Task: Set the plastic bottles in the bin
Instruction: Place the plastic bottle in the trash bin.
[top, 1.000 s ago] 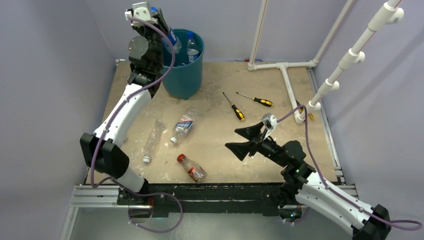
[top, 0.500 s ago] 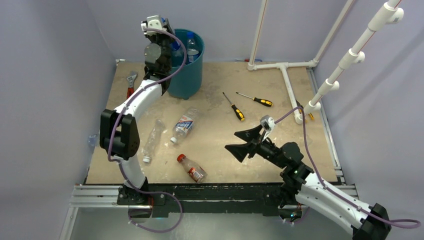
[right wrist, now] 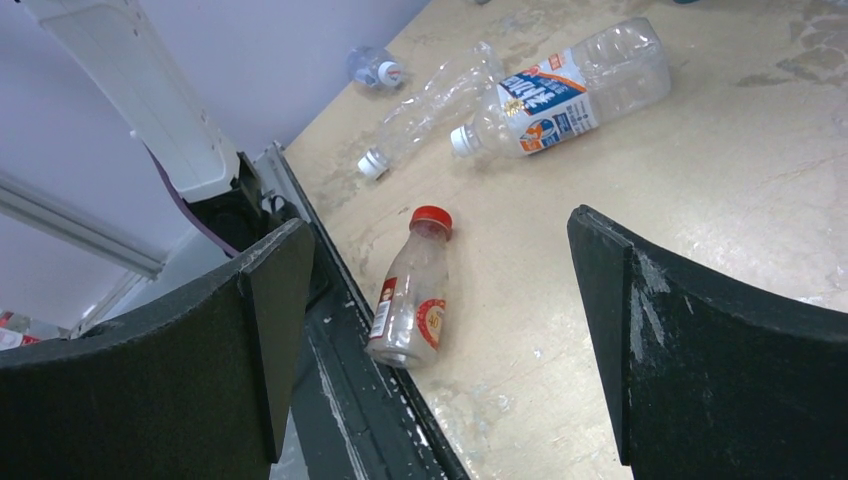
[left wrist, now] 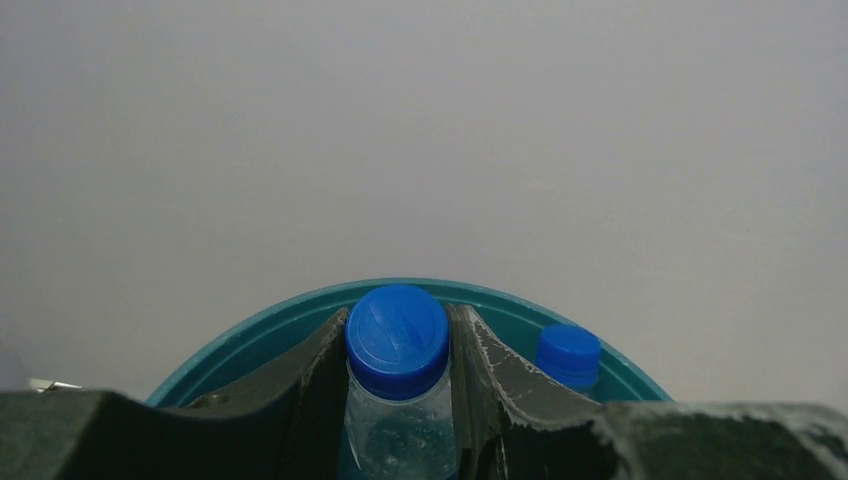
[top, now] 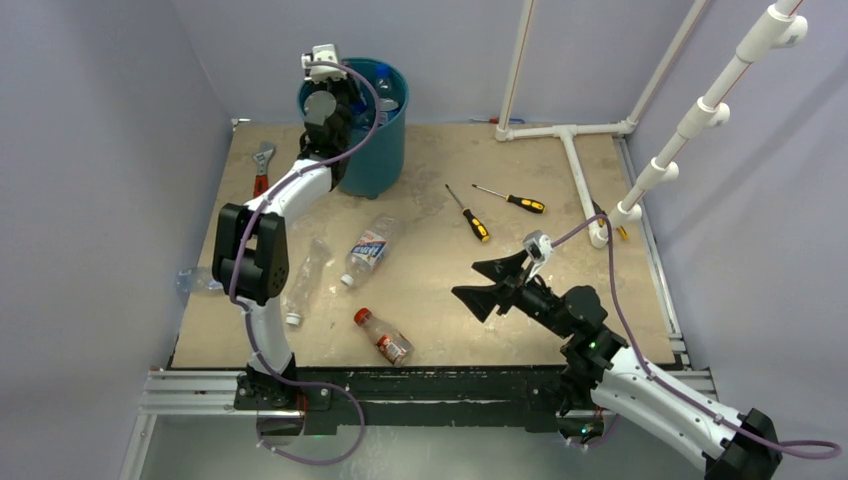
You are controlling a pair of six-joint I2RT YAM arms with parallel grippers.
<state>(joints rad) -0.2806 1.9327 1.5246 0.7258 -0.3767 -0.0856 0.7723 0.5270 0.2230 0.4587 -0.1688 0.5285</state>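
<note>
My left gripper (top: 345,97) is over the teal-green bin (top: 375,150), shut on a clear blue-capped bottle (left wrist: 397,340) at its neck. The bin's rim (left wrist: 250,335) curves behind the fingers. A second blue-capped bottle (left wrist: 568,355) stands inside the bin. My right gripper (top: 485,283) is open and empty above the table's front right. On the table lie a blue-labelled bottle (top: 368,250), a crushed clear bottle (top: 305,280) and a red-capped, red-labelled bottle (top: 383,336), which also shows in the right wrist view (right wrist: 412,300) between the open fingers. Another bottle (top: 195,280) lies off the left edge.
Two yellow-and-black screwdrivers (top: 468,213) (top: 512,200) lie mid-table. A red-handled wrench (top: 262,168) lies at the back left. A white pipe frame (top: 575,170) runs along the back right. The red-capped bottle lies at the black front rail (right wrist: 340,340).
My left arm has swung right and down, lowering the held bottle into the bin's opening. The right arm has barely moved.
</note>
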